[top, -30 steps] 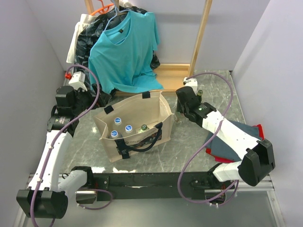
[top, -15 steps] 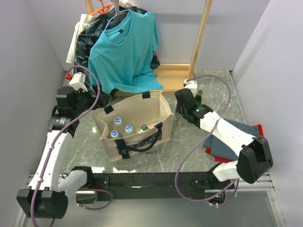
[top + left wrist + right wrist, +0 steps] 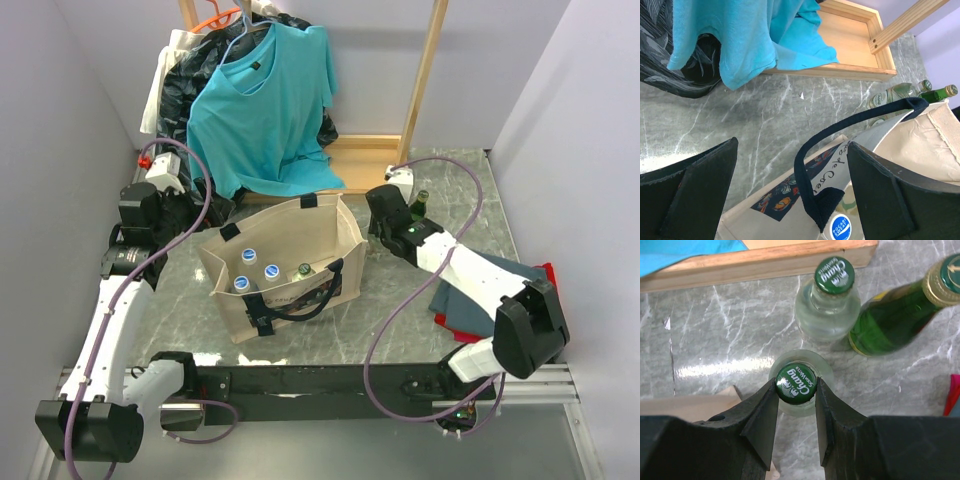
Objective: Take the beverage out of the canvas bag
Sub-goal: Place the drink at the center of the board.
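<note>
The beige canvas bag (image 3: 300, 228) stands open mid-table with black strap handles. Inside it stand three blue-and-white-capped Pocari Sweat bottles (image 3: 271, 272) and a green-capped bottle (image 3: 304, 269). My right gripper (image 3: 796, 385) is to the right of the bag, shut on the green Chang cap of a clear soda water bottle (image 3: 805, 362) that stands on the marble. A second clear Chang bottle (image 3: 827, 310) and a green glass bottle (image 3: 890, 320) stand just beyond it. My left gripper (image 3: 790, 190) is open above the bag's far left corner, and a black strap (image 3: 807, 165) hangs below its fingers.
A wooden rack frame (image 3: 360, 150) holds a teal T-shirt (image 3: 262, 110) and a black plastic bag (image 3: 190, 75) at the back. Grey and red cloths (image 3: 490, 290) lie on the right under my right arm. Side walls stand close on both sides.
My right arm has shifted slightly toward the back left, beside the bottles standing outside the bag. My left arm and the bag have not moved.
</note>
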Controlling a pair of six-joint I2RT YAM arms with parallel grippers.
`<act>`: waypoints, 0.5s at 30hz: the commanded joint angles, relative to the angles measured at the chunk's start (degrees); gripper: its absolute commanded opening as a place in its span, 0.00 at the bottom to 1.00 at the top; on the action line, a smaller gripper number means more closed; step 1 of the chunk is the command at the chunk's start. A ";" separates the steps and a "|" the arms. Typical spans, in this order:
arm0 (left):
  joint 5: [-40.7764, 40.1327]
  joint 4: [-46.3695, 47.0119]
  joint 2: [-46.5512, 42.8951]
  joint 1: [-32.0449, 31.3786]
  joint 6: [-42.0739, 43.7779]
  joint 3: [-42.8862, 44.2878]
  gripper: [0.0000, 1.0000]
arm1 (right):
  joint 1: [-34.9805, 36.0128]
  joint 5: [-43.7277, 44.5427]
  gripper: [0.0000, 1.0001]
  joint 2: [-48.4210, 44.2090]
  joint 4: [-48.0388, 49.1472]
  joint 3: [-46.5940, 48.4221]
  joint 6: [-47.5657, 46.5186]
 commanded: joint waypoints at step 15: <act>-1.01 1.44 -0.47 0.15 1.03 -0.07 0.96 | -0.48 0.45 0.18 4.96 1.35 9.57 0.27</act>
